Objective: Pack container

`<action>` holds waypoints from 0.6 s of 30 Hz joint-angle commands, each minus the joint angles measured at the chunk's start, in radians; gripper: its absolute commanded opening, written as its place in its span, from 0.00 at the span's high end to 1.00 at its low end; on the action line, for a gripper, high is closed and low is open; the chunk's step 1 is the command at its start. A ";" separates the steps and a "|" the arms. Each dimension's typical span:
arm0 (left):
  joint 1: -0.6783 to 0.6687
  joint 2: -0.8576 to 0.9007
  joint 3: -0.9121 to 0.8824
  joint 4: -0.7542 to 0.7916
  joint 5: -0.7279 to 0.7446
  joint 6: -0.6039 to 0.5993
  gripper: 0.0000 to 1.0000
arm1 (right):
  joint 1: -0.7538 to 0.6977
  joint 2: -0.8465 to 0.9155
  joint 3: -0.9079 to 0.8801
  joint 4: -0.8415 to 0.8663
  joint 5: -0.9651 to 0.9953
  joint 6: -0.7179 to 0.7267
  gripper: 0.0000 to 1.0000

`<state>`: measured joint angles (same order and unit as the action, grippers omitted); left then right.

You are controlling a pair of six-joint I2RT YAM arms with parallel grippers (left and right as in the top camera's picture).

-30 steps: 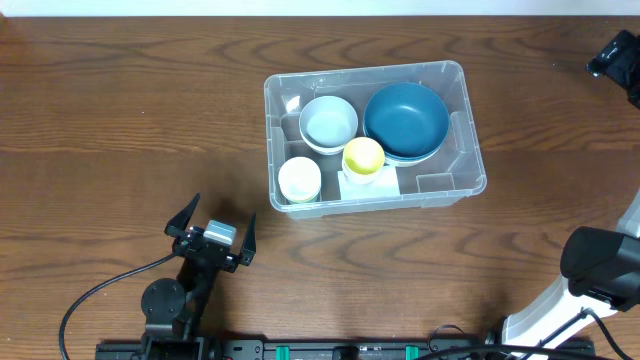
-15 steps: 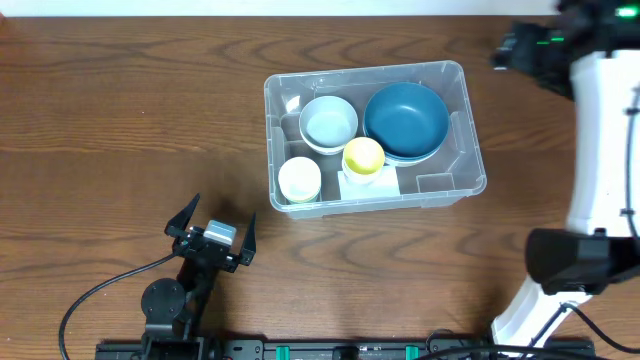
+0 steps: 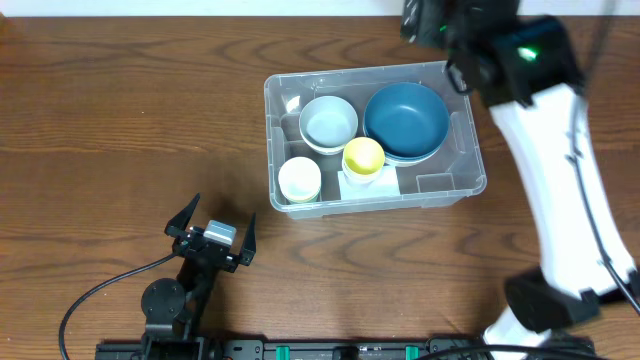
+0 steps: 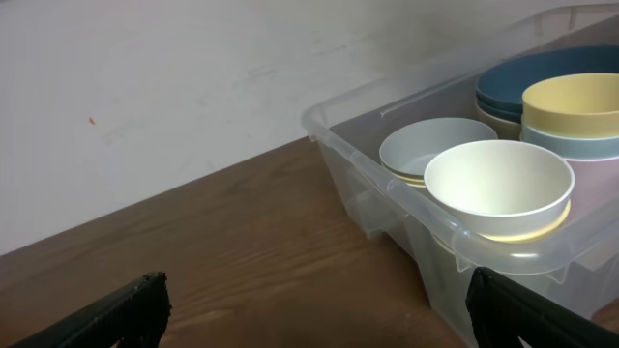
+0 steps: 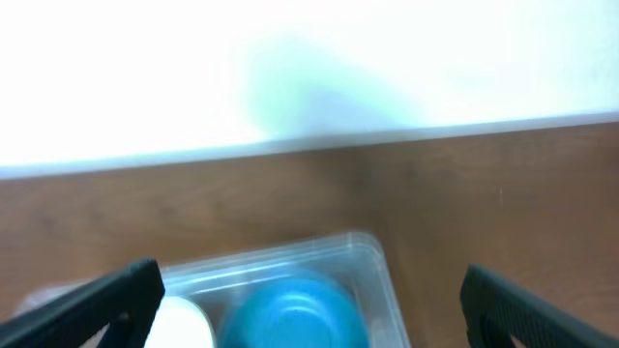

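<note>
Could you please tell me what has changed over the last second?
The right arm swung in from the right side, leftwards, to the container's far right corner; the right gripper is open and empty. Nothing was gripped or released. The left gripper, container and bowls stayed put.

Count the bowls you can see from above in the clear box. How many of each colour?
Dark blue bowl: 1
Pale blue bowl: 1
Yellow bowl: 1
White bowl: 1
Total: 4 bowls showing from above in the container. Some seem to sit on other bowls nested beneath, and I cannot count those.
</note>
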<state>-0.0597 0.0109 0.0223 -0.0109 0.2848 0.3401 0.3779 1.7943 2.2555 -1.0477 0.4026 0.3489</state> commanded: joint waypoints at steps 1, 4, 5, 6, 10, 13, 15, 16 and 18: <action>0.005 -0.006 -0.018 -0.037 0.007 -0.009 0.02 | -0.028 -0.157 -0.085 0.113 0.014 -0.025 0.01; 0.005 -0.006 -0.018 -0.036 0.007 -0.009 0.02 | -0.067 -0.295 -0.262 0.310 -0.036 -0.025 0.01; 0.005 -0.006 -0.018 -0.036 0.007 -0.009 0.02 | -0.079 -0.330 -0.309 0.356 -0.049 -0.025 0.01; 0.005 -0.006 -0.018 -0.036 0.007 -0.009 0.02 | -0.097 -0.380 -0.377 0.418 -0.072 -0.025 0.01; 0.005 -0.006 -0.018 -0.036 0.007 -0.009 0.02 | -0.174 -0.560 -0.630 0.613 -0.158 -0.025 0.01; 0.005 -0.006 -0.018 -0.037 0.007 -0.009 0.02 | -0.235 -0.693 -0.815 0.709 -0.209 -0.024 0.01; 0.005 -0.006 -0.018 -0.036 0.007 -0.009 0.02 | -0.280 -0.793 -0.956 0.774 -0.229 -0.024 0.01; 0.005 -0.006 -0.018 -0.037 0.007 -0.009 0.02 | -0.296 -0.831 -1.010 0.798 -0.232 -0.024 0.01; 0.005 -0.006 -0.018 -0.036 0.007 -0.009 0.02 | -0.326 -0.914 -1.123 0.846 -0.235 -0.024 0.01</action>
<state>-0.0597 0.0113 0.0231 -0.0128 0.2840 0.3393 0.0902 0.9695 1.2507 -0.2363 0.2142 0.3325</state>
